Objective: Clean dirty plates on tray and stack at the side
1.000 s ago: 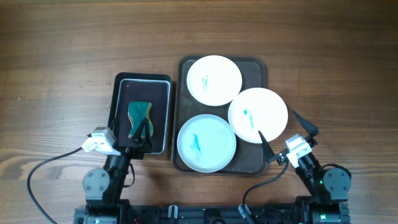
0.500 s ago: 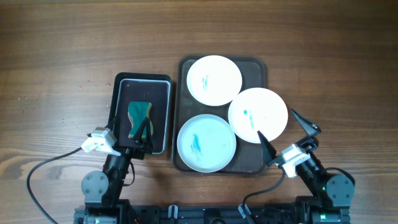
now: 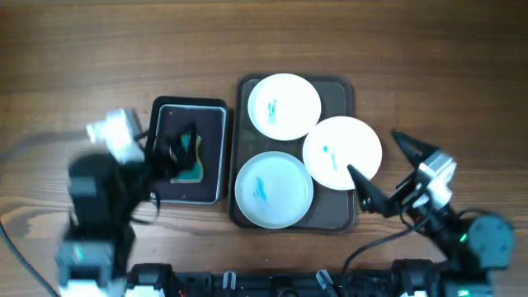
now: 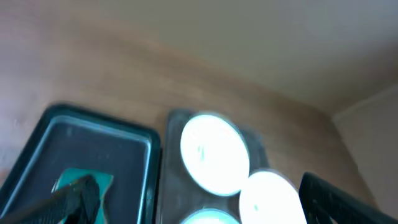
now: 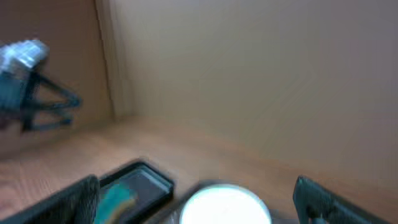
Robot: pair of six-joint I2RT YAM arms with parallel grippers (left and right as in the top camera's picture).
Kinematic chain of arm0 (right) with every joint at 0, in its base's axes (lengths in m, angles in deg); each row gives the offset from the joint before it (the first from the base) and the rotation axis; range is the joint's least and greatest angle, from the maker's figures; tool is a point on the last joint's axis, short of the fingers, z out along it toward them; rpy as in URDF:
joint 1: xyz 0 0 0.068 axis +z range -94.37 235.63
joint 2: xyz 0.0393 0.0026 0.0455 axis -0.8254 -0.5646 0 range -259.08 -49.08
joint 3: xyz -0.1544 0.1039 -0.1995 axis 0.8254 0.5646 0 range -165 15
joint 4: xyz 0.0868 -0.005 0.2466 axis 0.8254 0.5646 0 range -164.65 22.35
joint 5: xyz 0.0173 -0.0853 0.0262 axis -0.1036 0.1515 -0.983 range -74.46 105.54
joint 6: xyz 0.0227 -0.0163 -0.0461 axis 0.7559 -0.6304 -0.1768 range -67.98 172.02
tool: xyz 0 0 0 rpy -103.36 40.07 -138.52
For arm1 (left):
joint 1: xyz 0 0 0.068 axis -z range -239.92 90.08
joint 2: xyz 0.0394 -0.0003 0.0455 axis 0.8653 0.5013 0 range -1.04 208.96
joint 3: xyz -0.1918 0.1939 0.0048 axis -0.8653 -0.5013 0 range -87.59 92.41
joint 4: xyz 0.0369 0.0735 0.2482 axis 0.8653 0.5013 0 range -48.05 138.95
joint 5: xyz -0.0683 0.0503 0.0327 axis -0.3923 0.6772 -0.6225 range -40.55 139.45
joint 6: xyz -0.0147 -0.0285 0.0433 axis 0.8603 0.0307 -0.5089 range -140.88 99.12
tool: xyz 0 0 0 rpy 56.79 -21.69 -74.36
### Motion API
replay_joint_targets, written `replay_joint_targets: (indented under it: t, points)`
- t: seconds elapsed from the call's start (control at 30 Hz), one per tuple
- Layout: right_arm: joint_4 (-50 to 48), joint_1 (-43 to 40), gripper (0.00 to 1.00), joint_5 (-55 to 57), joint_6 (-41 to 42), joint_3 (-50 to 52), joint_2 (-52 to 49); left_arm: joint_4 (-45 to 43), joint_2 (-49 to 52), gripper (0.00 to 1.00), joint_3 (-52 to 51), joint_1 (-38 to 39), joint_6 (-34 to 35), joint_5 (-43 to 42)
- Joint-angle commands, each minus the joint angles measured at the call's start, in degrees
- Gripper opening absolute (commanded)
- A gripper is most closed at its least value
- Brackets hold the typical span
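Showing three white plates (image 3: 285,106) on the dark brown tray (image 3: 340,89), each smeared teal; the rightmost plate (image 3: 341,153) overhangs the tray's right rim. The right gripper (image 3: 372,152), jaws apart, flanks that plate's edge. The left gripper (image 3: 183,148), blurred, jaws apart, hangs over the sponge (image 3: 191,167) in the black tray (image 3: 214,124) on the tabletop (image 3: 82,66).
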Motion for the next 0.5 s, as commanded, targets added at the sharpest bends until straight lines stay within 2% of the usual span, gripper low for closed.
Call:
replay_joint_targets:
  t: [0.0, 0.03, 0.1, 0.2, 0.3, 0.33, 0.4, 0.47]
  points:
    - [14.3, 0.2, 1.00, -8.8, -8.7, -16.1, -13.8, 16.7, 19.7, 1.00, 22.6, 0.3, -0.4, -2.2]
    - [19.8, 0.2, 1.00, -11.2, -14.0, -20.6, -17.6, 19.6, 22.8, 1.00, 26.0, 0.2, -0.8, -2.2]
    - [24.6, 0.2, 1.00, -13.5, -19.2, -25.7, -22.3, 24.1, 27.5, 1.00, 31.3, 0.2, -3.4, -2.3]
    - [26.3, 0.2, 1.00, -19.5, -12.3, -30.0, -28.1, 27.6, 31.8, 1.00, 35.0, 0.2, -2.7, -6.0]
    - [25.2, 0.2, 1.00, -21.2, -1.6, -30.2, -31.2, 29.1, 32.9, 1.00, 35.1, 0.2, -3.4, -6.7]
    - [24.5, 0.2, 1.00, -21.2, 1.1, -30.2, -32.1, 29.7, 33.1, 1.00, 35.1, 0.2, -3.8, -6.3]
    - [24.5, 0.2, 1.00, -20.7, -0.3, -30.2, -34.0, 31.6, 33.5, 1.00, 35.1, 0.2, -4.6, -3.2]
    - [27.5, 0.2, 1.00, -15.2, 3.8, -30.2, -35.6, 34.1, 34.0, 0.98, 35.1, 0.2, -4.5, 0.7]
